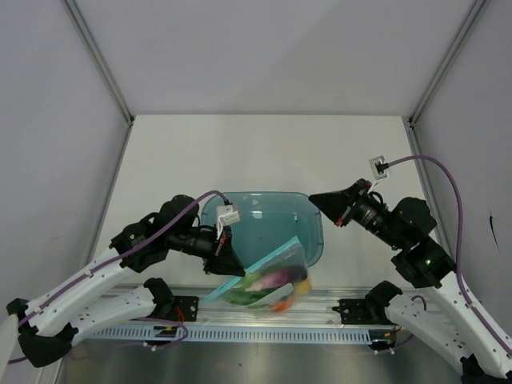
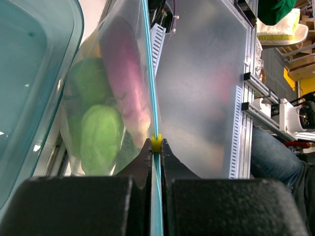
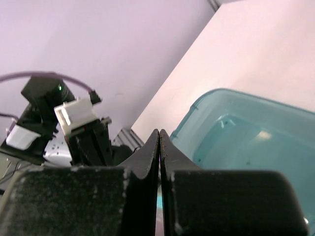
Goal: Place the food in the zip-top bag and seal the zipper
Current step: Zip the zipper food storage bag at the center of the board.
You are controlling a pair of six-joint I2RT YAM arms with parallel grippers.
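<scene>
The zip-top bag [image 1: 276, 280] hangs from my left gripper in front of the near rim of the blue tub [image 1: 264, 220], holding the food [image 1: 272, 282]. In the left wrist view the food shows as green pieces [image 2: 101, 137] and a purple eggplant [image 2: 125, 83] behind the clear plastic. My left gripper [image 1: 233, 266] is shut on the teal zipper [image 2: 150, 73], its tips [image 2: 156, 145] right behind a small yellow slider [image 2: 156, 141]. My right gripper [image 1: 317, 199] is shut and empty, hovering over the tub's right rear rim; it also shows in the right wrist view [image 3: 159, 133].
The tub [image 3: 246, 132] fills the middle of the table and looks empty inside. An aluminium rail [image 1: 264, 320] runs along the near edge under the bag. White walls stand left, right and behind. The left arm [image 3: 74, 123] shows in the right wrist view.
</scene>
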